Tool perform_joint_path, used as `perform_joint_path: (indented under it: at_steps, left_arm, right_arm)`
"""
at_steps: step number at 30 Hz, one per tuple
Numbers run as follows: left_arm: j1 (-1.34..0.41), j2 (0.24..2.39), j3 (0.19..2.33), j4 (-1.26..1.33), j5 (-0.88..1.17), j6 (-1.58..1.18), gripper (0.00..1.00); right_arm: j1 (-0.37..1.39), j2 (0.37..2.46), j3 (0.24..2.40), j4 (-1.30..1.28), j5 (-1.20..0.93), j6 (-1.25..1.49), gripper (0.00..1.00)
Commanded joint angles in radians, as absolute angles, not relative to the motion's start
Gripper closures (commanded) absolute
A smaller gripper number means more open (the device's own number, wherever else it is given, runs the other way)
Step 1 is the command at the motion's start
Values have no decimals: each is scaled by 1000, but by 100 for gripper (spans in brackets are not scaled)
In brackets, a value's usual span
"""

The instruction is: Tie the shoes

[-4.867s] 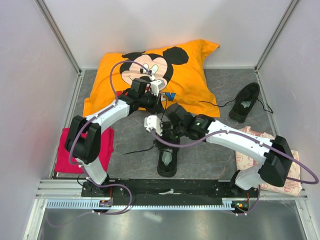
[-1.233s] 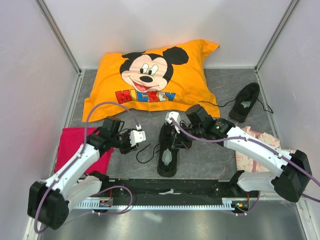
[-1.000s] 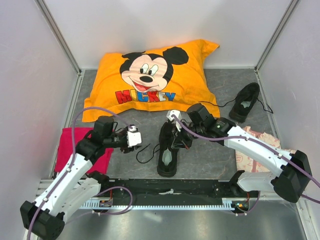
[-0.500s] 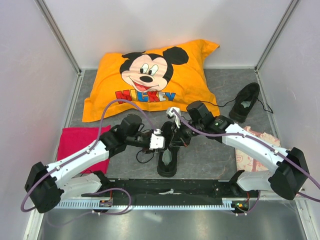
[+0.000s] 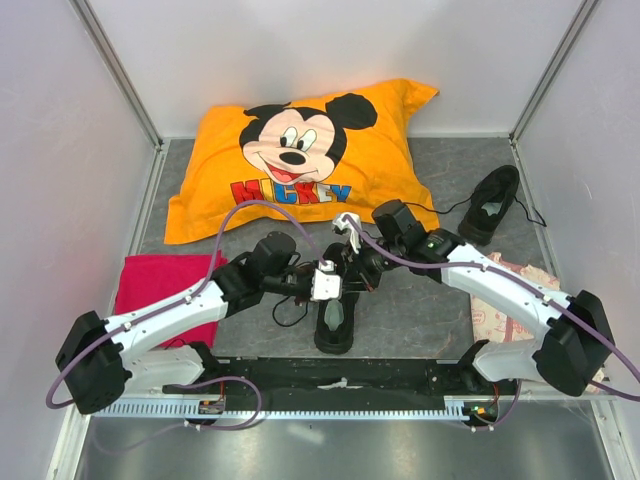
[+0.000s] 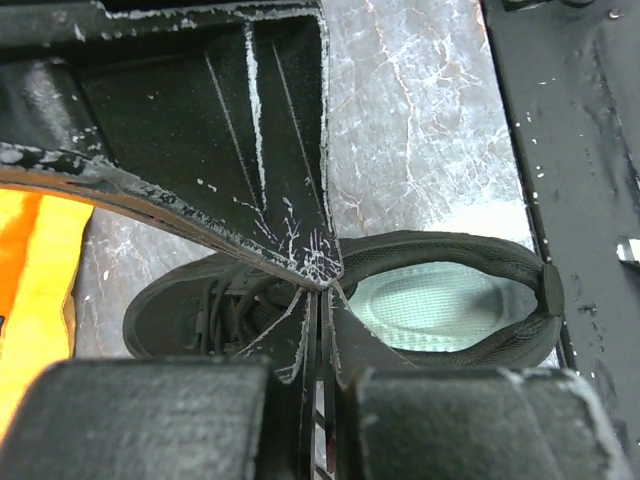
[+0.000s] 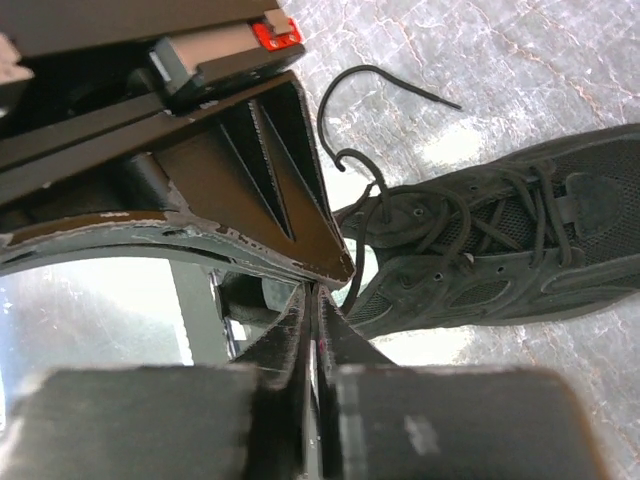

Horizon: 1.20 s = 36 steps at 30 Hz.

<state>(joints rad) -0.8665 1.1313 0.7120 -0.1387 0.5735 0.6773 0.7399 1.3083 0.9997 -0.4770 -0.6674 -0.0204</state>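
One of the shoes (image 5: pixel 335 322) lies near the front rail, toe pointing away, its pale insole (image 6: pixel 440 300) showing. The other (image 5: pixel 490 205) sits at the back right with loose laces. My left gripper (image 5: pixel 340 278) and right gripper (image 5: pixel 352 268) meet tip to tip above the near shoe's laced part. The left gripper (image 6: pixel 325 295) is shut over the tongue; nothing shows between its fingers. A thin black lace (image 7: pixel 375 230) rises from the shoe (image 7: pixel 500 250) to the tips of the right gripper (image 7: pixel 320 295), whose fingers stand almost together on it.
An orange Mickey pillow (image 5: pixel 310 150) fills the back. A red cloth (image 5: pixel 150 290) lies front left and a red-printed white bag (image 5: pixel 492 325) front right under the right arm. A loose lace loop (image 5: pixel 290 310) lies left of the near shoe. Walls close in on both sides.
The left arm has swung right from beside the red cloth to the near shoe, and its jaws have shut. The right gripper has stayed over the shoe.
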Motion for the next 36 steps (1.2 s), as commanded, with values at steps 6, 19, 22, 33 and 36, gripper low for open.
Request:
perform_joint_path:
  at_steps: [6, 19, 22, 33, 36]
  left_arm:
    - [-868, 1086, 713, -167, 509, 626, 99]
    - [-853, 1100, 738, -222, 414, 598, 98]
    - [-850, 1118, 745, -224, 394, 584, 98]
    - [-836, 1181, 778, -212, 385, 503, 98]
    - [-830, 1183, 781, -213, 390, 468, 98]
  right_arm:
    - [646, 1348, 1081, -448, -641, -3, 47]
    - [643, 1494, 1115, -446, -673, -3, 50]
    - [641, 1514, 1118, -448, -686, 26, 50]
    - [638, 1525, 1115, -448, -764, 26, 96]
    - [627, 1517, 1106, -448, -773, 31, 100]
